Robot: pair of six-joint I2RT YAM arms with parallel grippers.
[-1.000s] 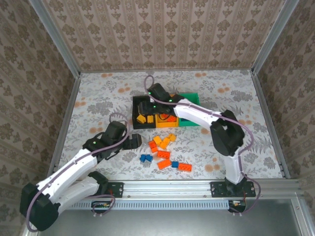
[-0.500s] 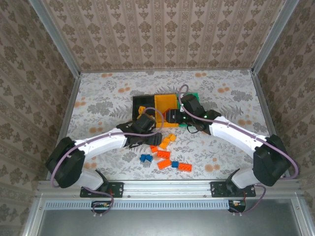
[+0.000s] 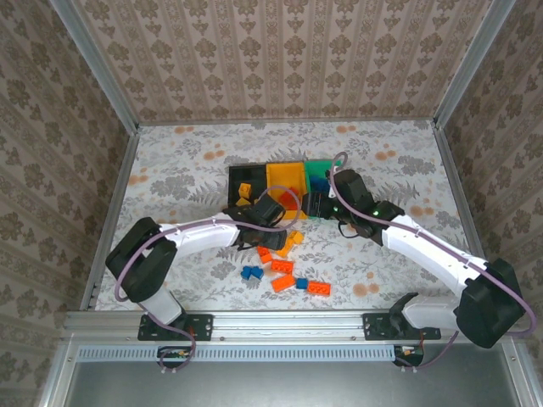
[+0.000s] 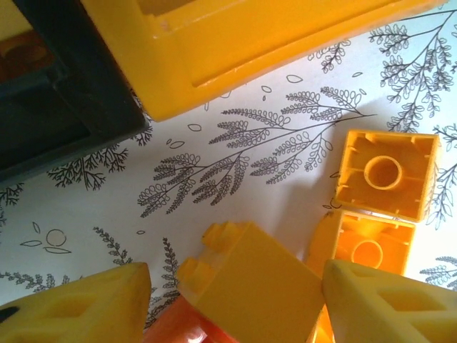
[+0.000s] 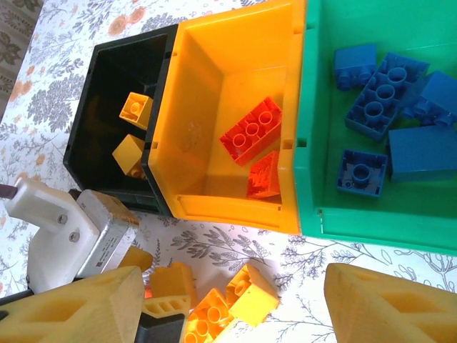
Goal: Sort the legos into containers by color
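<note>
While both arms reached over the middle of the table, the left claw hung low just in front of the containers. Its two fingers were spread either side of a yellow brick that lay tilted, studs showing, on top of an orange-red brick. One finger looked to touch the yellow brick while a sliver of gap showed at the other, so the claw stood open astride it rather than clamped. Just beside that brick, two upturned yellow-orange bricks lay hollow side up, touching each other. The right claw hovered over the front wall of the bins, its fingers wide apart with nothing between them. Beneath it the black bin held three yellow bricks, the yellow-orange bin held two red bricks, and the green bin held several blue bricks. From the top camera the three bins sat in a row nearer the far edge of the table than the near one, black on the left and green on the right. More loose legos, orange, red and blue, were scattered between the bins and the near edge.
</note>
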